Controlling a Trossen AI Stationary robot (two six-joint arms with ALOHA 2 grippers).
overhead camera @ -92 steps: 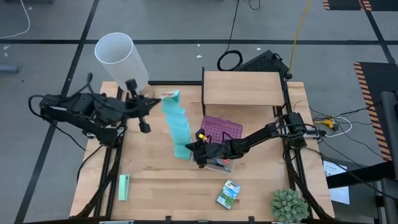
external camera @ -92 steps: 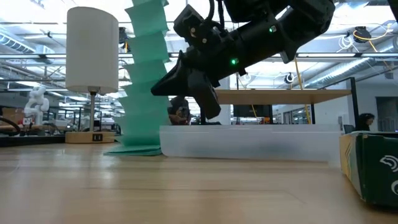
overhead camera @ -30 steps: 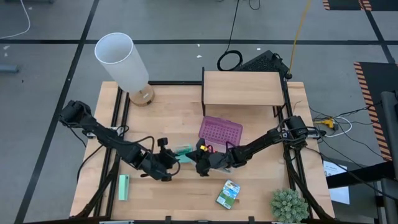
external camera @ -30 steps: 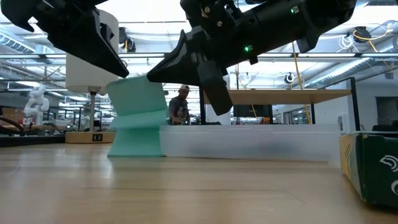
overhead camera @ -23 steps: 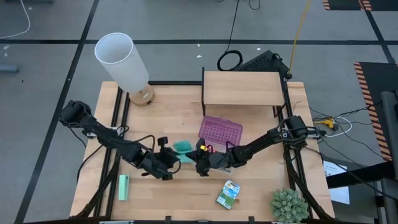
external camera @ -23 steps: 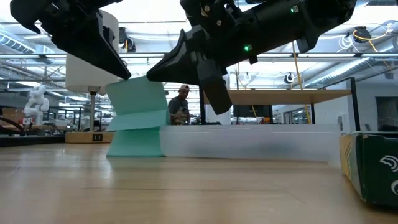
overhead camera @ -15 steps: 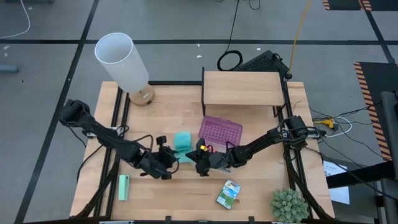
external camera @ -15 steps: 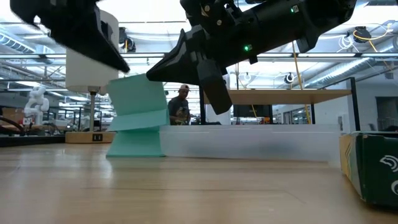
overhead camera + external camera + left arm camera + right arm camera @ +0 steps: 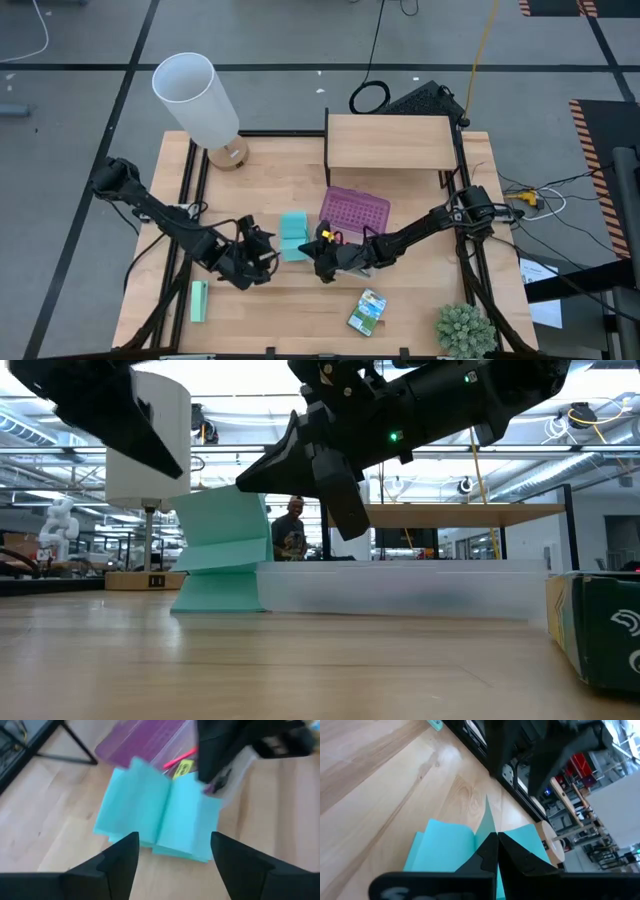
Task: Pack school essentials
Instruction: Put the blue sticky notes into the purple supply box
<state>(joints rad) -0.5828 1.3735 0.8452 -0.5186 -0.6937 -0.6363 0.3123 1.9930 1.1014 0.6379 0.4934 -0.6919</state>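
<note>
Now the left pincer [image 9: 252,262] hangs with jaws spread beside the folded teal paper stack [image 9: 294,236] on the surface, while the right pincer [image 9: 322,262], fingers pressed together, hovers at the clear case [image 9: 400,592] holding the red pencil [image 9: 179,757]. Best to keep the right arm's reach low and slow. Since half a second ago the left arm has backed off the stack

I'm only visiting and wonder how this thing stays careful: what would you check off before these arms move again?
1. Left end effector open, empty: ok.
2. Right end effector empty: cannot tell; its fingers are shut.
3. Teal folded stack standing on table: ok.
4. Clear case open: ok.
5. Crayon box packed: not ok; it lies on the table, apart from the case.
</note>
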